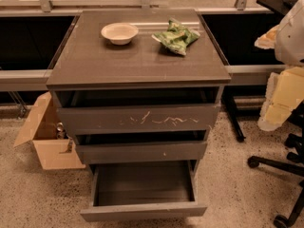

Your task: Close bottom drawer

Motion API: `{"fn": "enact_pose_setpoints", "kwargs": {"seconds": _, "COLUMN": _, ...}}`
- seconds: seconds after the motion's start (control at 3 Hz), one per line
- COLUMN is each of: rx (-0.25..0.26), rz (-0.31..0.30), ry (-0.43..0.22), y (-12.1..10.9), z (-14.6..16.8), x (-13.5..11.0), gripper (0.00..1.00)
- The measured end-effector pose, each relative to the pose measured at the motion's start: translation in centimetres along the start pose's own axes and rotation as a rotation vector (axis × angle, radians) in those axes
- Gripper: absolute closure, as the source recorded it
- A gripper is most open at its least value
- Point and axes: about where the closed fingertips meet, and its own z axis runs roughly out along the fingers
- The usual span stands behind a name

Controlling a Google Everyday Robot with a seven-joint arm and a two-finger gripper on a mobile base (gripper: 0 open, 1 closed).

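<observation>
The bottom drawer [142, 212] is the lowest of three in a dark grey-brown cabinet [137, 63]. It is pulled far out toward me, and its shallow box shows open and empty behind the plain narrow front. The middle drawer front [141, 152], with a small white speck, stands slightly out. The top drawer front [137, 119], with white scratches, also stands slightly out. My gripper is in view at the right edge, open.
A white bowl [119, 33] and a green snack bag [176, 36] lie on the cabinet top. An open cardboard box [45, 137] sits on the floor at the left. A chair base with castors [278, 165] is at the right.
</observation>
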Motion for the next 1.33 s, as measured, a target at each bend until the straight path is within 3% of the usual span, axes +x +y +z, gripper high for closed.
{"fn": "enact_pose_setpoints", "kwargs": {"seconds": 0.33, "rx": 0.001, "rz": -0.001, "ry": -0.003, "y": 0.0, "z": 0.0, "x": 0.0, "gripper": 0.00}}
{"fn": "enact_pose_setpoints", "kwargs": {"seconds": 0.67, "rx": -0.059, "rz": -0.029, "ry": -0.041, "y": 0.9, "z": 4.1, "x": -0.5, "gripper": 0.00}}
{"fn": "enact_pose_setpoints", "kwargs": {"seconds": 1.33, "rx": -0.290, "rz": -0.047, "ry": -0.267, "y": 5.3, "z": 19.8, "x": -2.2, "gripper": 0.00}}
